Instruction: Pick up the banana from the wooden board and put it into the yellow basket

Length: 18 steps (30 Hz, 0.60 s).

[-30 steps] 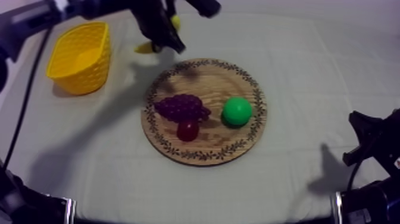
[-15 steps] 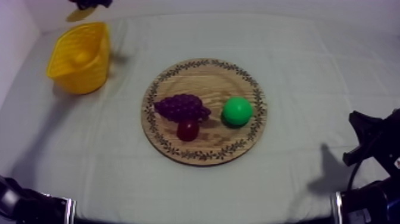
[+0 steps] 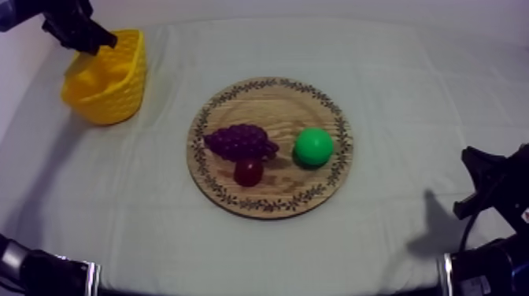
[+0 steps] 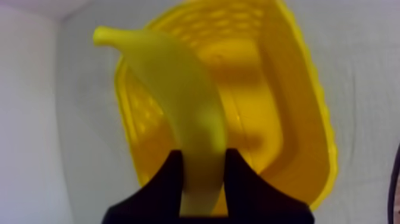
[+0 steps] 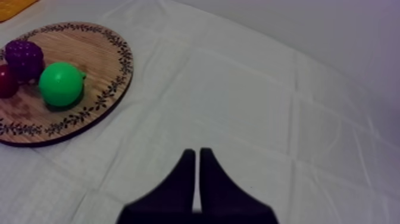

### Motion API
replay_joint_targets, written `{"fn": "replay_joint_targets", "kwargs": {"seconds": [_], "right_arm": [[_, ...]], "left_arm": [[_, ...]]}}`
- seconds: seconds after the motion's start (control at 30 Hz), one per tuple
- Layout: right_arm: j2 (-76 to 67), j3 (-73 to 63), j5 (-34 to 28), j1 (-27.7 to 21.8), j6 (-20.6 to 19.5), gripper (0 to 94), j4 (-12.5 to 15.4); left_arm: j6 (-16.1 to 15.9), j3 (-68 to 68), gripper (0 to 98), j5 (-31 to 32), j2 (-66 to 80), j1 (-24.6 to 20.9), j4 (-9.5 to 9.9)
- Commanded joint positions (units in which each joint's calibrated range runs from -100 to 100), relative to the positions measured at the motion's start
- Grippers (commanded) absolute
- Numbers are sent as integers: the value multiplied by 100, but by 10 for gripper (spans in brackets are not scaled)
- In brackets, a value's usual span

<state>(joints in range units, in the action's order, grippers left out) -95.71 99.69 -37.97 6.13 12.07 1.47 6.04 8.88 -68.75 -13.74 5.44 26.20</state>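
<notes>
The yellow banana (image 4: 178, 89) hangs stem-up between the black fingers of my left gripper (image 4: 202, 179), which is shut on it directly above the open yellow basket (image 4: 286, 119). From above, my left gripper (image 3: 75, 27) is at the far rim of the basket (image 3: 110, 86) in the far left corner. The round wooden board (image 3: 270, 102) lies mid-table. My right gripper (image 5: 196, 158) is shut on nothing, its fingers together as a wedge over bare cloth near the table's right side (image 3: 488, 185).
On the board lie a purple bunch of grapes (image 3: 240, 142), a small red fruit (image 3: 249, 171) and a round green fruit (image 3: 313, 146). The right wrist view has the same green fruit (image 5: 61, 83) and grapes (image 5: 24, 56) on the board (image 5: 89, 113).
My left arm has carried the banana from behind the board leftward to above the basket. The right arm and the fruit on the board have not moved.
</notes>
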Motion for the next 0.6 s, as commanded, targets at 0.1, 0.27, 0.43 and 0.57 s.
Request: {"fn": "replay_joint_targets", "kwargs": {"seconds": [0.1, 0.27, 0.43, 0.57], "right_arm": [[-4, -3, -2, -1, 1, 5, 2], [-4, -3, -2, -1, 1, 5, 2], [-4, -3, -2, -1, 1, 5, 2], [-4, -3, -2, -1, 1, 5, 2]], "left_arm": [[101, 197, 124, 300, -318, -88, -72], [124, -76, 125, 445, -704, -120, -177], [125, -461, 131, 527, -1084, -145, -278], [93, -707, 146, 640, -1400, -209, -398]]}}
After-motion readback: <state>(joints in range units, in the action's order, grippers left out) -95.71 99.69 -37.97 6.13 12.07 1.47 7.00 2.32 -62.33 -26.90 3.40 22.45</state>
